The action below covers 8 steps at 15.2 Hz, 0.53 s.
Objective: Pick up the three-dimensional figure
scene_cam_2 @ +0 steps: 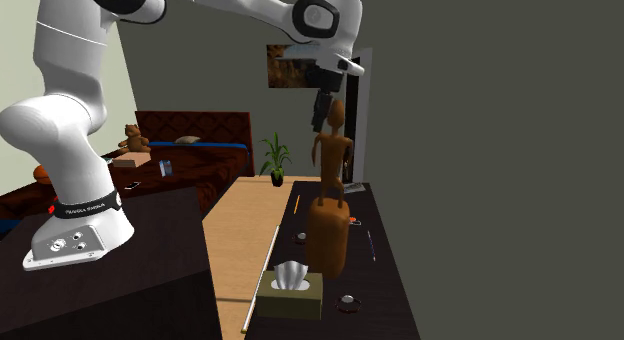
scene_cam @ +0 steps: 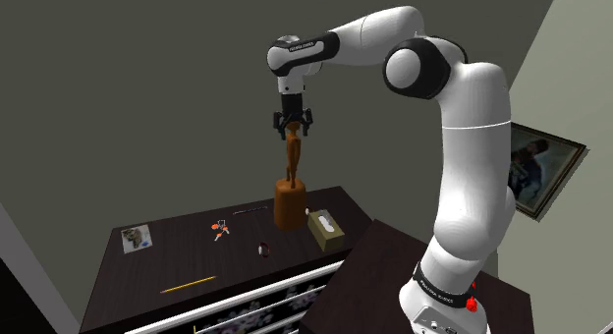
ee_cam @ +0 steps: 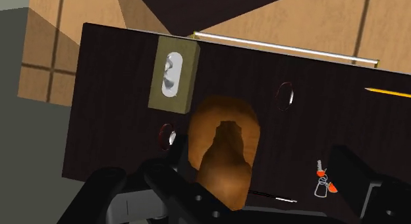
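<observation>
The figure is a brown carved statue of a slim standing person (scene_cam: 292, 157) on a thick rounded base (scene_cam: 289, 205). It stands upright near the back of a dark dresser top (scene_cam: 167, 261). My gripper (scene_cam: 293, 126) hangs straight down over its head, open, with one finger on each side of the head. From the second exterior view the figure (scene_cam_2: 330, 158) rises under the gripper (scene_cam_2: 320, 110). Along the gripper (ee_cam: 257, 184) I look down on the head and base (ee_cam: 224, 140); the fingers (ee_cam: 161, 183) stand wide apart.
An olive tissue box (scene_cam: 326, 230) lies close beside the figure's base. Orange-tagged keys (scene_cam: 220, 229), a small ring (scene_cam: 263, 250), a yellow pencil (scene_cam: 187, 283) and a photo (scene_cam: 136, 238) lie across the dresser. The dark stand (scene_cam: 393, 273) adjoins the dresser's side.
</observation>
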Each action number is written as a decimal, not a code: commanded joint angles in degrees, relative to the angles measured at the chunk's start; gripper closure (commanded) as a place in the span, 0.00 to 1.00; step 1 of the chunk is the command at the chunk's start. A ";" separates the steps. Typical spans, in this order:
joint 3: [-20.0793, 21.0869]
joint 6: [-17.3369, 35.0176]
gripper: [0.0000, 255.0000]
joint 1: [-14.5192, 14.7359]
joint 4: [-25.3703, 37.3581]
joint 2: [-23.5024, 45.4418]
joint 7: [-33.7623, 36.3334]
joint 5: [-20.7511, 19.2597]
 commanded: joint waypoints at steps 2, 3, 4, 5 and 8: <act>-0.98 -2.67 0.00 -1.45 9.76 7.50 1.44 0.86; -1.26 -3.78 0.00 -1.98 13.50 10.16 1.96 1.19; -1.28 -3.96 0.00 -2.07 14.09 10.57 2.04 1.23; -1.27 -3.22 0.00 -2.06 13.40 10.63 2.02 1.24; -1.26 -1.06 0.00 -2.03 11.49 10.88 1.95 1.26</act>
